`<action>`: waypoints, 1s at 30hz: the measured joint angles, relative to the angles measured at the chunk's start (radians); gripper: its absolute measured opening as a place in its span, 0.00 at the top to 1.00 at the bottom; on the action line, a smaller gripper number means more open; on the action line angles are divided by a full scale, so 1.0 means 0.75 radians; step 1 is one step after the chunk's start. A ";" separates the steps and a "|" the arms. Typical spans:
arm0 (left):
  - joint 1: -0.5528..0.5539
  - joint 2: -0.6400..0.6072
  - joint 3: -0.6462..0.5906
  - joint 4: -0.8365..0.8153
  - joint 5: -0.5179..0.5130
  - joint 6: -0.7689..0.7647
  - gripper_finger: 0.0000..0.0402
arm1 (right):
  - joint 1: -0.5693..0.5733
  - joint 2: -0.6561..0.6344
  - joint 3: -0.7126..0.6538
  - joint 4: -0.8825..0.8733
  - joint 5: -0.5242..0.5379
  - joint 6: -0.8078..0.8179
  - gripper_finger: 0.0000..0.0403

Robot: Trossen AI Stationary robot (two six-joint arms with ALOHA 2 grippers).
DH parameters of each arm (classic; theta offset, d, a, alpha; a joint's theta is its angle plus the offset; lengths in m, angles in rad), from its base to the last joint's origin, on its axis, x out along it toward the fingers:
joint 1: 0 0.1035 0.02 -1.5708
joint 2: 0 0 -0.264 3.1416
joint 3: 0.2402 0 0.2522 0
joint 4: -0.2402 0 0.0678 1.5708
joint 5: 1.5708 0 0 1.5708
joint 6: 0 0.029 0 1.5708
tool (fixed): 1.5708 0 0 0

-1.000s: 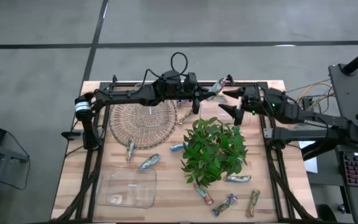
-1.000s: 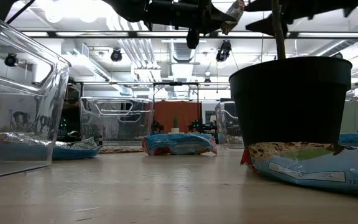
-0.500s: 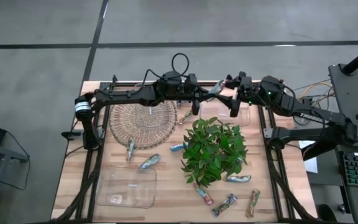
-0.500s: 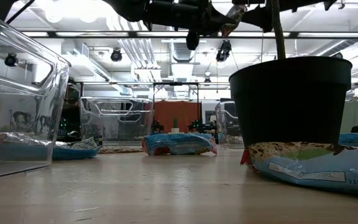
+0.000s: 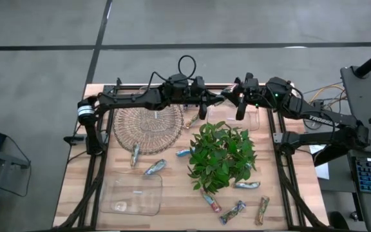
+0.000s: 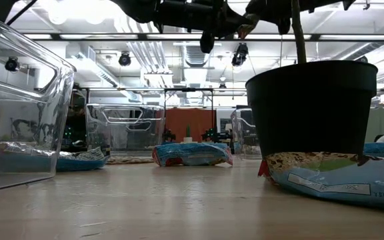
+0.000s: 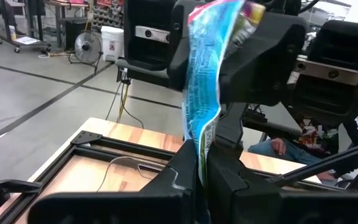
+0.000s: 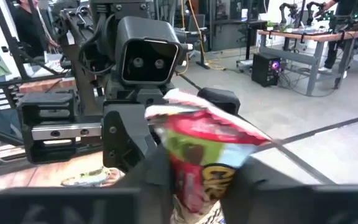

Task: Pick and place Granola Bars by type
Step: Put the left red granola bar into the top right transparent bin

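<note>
Above the far edge of the wooden table (image 5: pixel 172 212), the left gripper (image 5: pixel 212 100) and the right gripper (image 5: pixel 234 98) meet nose to nose over a single granola bar (image 7: pixel 202 93). The left wrist view shows the left fingers pinched tight on one end of the blue wrapper, which stands up between them. The right wrist view shows the right fingers closed against the other end, its red and green print facing that camera.

A round wicker basket (image 5: pixel 148 127) sits under the left arm; nothing can be made out inside it. A clear plastic tray (image 5: pixel 133 194) rests near the table's front left corner with a small item inside, too small to identify. A second clear tray (image 5: pixel 251 120) lies beneath the right gripper, and a potted leafy plant (image 5: pixel 221 154) fills the middle.

Loose bars lie on the wood: two between basket and front tray (image 5: pixel 154 167), one beside the plant's left (image 5: pixel 183 153), and four near the front right (image 5: pixel 233 211).
</note>
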 joint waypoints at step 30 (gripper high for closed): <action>0.098 -0.159 -0.001 -0.251 -0.008 -0.085 0.58 | -0.239 0.403 0.545 -1.320 0.178 0.428 0.96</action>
